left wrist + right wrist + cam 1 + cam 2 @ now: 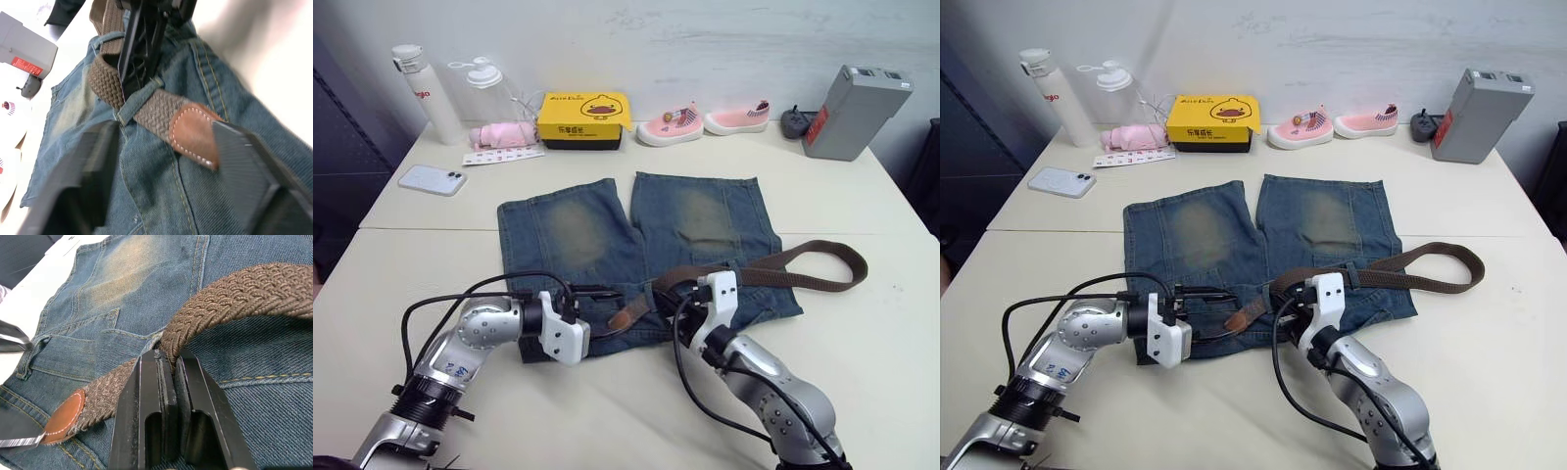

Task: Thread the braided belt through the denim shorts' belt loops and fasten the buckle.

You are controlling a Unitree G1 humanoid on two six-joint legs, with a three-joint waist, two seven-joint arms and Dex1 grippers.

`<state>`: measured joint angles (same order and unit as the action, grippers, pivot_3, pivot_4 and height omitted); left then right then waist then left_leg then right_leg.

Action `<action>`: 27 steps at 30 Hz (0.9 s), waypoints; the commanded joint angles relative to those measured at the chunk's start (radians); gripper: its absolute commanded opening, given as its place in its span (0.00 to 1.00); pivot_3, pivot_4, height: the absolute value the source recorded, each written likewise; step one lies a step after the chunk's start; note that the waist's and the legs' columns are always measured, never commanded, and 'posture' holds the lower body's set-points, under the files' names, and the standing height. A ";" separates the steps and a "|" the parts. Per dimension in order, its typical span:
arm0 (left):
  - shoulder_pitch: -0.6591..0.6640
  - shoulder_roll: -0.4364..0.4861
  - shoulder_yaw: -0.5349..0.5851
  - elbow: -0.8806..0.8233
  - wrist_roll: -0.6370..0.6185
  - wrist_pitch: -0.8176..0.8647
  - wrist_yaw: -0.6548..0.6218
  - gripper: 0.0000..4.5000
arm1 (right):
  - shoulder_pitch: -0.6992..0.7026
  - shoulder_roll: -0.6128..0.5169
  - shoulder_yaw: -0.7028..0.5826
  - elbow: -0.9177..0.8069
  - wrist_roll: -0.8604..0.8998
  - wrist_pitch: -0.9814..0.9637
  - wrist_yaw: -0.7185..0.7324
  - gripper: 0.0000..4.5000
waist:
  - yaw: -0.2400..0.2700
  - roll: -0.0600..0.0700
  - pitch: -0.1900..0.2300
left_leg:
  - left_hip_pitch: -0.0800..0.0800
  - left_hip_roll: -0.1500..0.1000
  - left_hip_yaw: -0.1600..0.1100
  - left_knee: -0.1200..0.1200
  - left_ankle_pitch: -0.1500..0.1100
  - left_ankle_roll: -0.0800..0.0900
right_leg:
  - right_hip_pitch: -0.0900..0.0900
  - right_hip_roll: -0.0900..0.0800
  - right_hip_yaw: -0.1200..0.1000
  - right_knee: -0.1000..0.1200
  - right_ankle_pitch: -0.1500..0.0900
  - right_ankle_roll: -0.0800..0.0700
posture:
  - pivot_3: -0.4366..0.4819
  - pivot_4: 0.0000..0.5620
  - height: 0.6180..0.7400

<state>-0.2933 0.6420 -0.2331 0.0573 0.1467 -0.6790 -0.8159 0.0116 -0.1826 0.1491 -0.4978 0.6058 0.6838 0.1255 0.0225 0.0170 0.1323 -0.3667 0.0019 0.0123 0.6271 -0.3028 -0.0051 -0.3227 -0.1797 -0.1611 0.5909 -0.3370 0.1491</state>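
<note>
Left wrist view: left gripper (pixel 164 161) is spread wide, nothing between its fingers (pixel 80 181). Leather tip of the braided belt (pixel 193 134) lies just ahead of it, between the two finger lines, flat on the denim shorts (pixel 146 196). Just beyond the tip, the strap passes under one of the belt loops (pixel 139 98), w/ the right gripper's black fingers planted right at that loop.

Right wrist view: right gripper (pixel 168 364) is clamped on the braided strap right at the loop's edge; strap bends up and away over the fingers toward the far side. Tan tip sits beyond and to one side, w/ a left finger edge just next to it.

Step in hand, as I read it: first loop is threaded, tip needs pulling on toward the next loop. To do it well: left should close square on the leather tip, not the denim under it, then draw along the waistband while right eases grip so the braid slides rather than bunching the loop. Keep strap flat, no twist.

Head views add what wrists don't: the rest of the belt runs off past the right gripper (pixel 690 294) in a long loop over the shorts' edge onto the table (pixel 862 352). Buckle: can't make it out. Wrist views alone give loop detail and finger states.
</note>
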 commanded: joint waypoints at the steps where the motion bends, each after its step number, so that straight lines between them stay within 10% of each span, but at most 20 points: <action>1: -0.008 -0.006 -0.008 -0.012 -0.004 -0.037 0.020 0.35 | 0.019 0.003 -0.003 -0.005 -0.008 0.033 -0.007 0.00 | 0.000 0.000 0.000 | 0.000 0.000 0.000 0.000 0.000 0.000 | 0.000 0.000 0.000 0.000 0.000 0.000 | 0.48 0.27 0.53; 5: -0.002 0.002 -0.013 -0.011 0.014 -0.057 0.028 0.01 | 0.015 0.006 -0.014 -0.010 -0.002 0.040 -0.006 0.00 | 0.000 0.000 0.000 | 0.000 0.000 0.000 0.000 0.000 0.000 | 0.000 0.000 0.000 0.000 0.000 0.000 | 0.48 0.27 0.53; 16: 0.064 0.040 0.034 -0.089 -0.106 0.013 0.027 0.01 | 0.007 0.010 -0.031 -0.015 -0.004 0.068 -0.006 0.00 | -0.001 0.000 0.000 | 0.000 0.000 -0.001 0.000 0.000 0.000 | 0.000 0.000 0.000 0.000 0.000 0.000 | 0.48 0.27 0.53; 24: 0.084 0.073 0.017 -0.077 -0.086 -0.002 -0.003 0.62 | 0.004 0.018 -0.032 -0.010 -0.005 0.072 -0.002 0.00 | 0.001 0.000 0.000 | 0.000 0.000 -0.002 0.000 0.000 0.000 | 0.000 0.000 0.000 0.000 0.000 0.000 | 0.48 0.27 0.53; 27: 0.059 0.043 0.001 -0.057 -0.057 -0.021 0.012 0.62 | 0.004 0.020 -0.033 -0.012 -0.005 0.075 -0.002 0.00 | 0.001 0.000 0.000 | 0.000 0.000 -0.001 0.000 0.000 0.000 | 0.000 0.000 0.000 0.000 0.000 0.000 | 0.48 0.27 0.53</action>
<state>-0.2257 0.6898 -0.2231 0.0026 0.0798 -0.6788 -0.8197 0.0049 -0.1651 0.1114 -0.5094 0.6054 0.7358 0.1251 0.0233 0.0172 0.1320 -0.3665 0.0016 0.0115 0.6271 -0.3030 -0.0048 -0.3226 -0.1799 -0.1610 0.5912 -0.3370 0.1491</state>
